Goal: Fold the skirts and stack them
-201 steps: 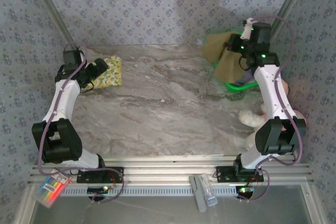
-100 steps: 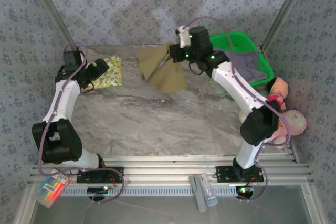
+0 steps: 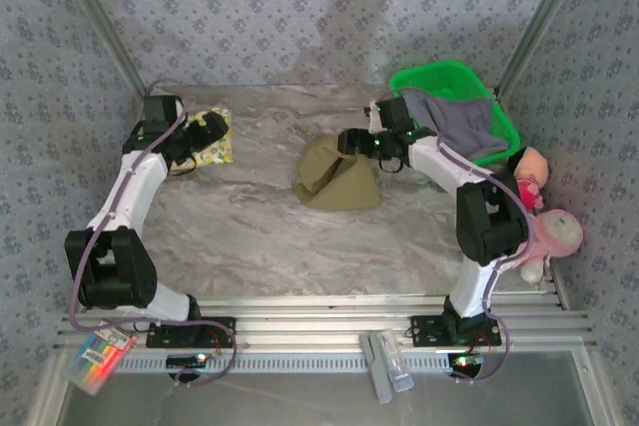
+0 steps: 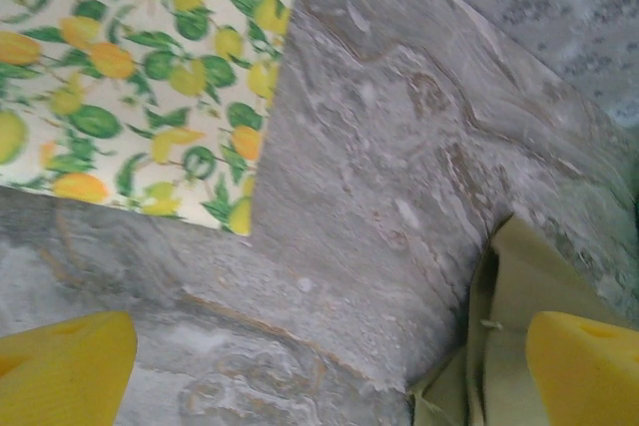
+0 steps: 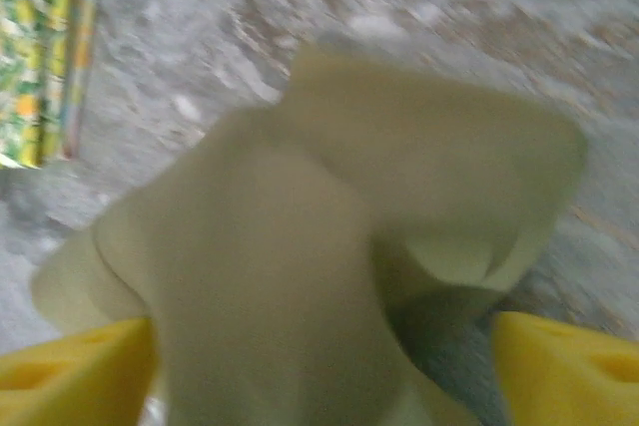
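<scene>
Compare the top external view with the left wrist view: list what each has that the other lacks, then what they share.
Top external: green basket with the grey-lavender skirt draped over it, and pink plush toys. Left wrist: the left gripper seen close, its yellow pads spread apart. Shared: fruit-print skirt, olive skirt, marble table.

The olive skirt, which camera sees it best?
The top external view: the whole olive skirt lies crumpled in a heap on the table, in focus. The right wrist view shows it close but blurred; the left wrist view catches just one edge.
</scene>
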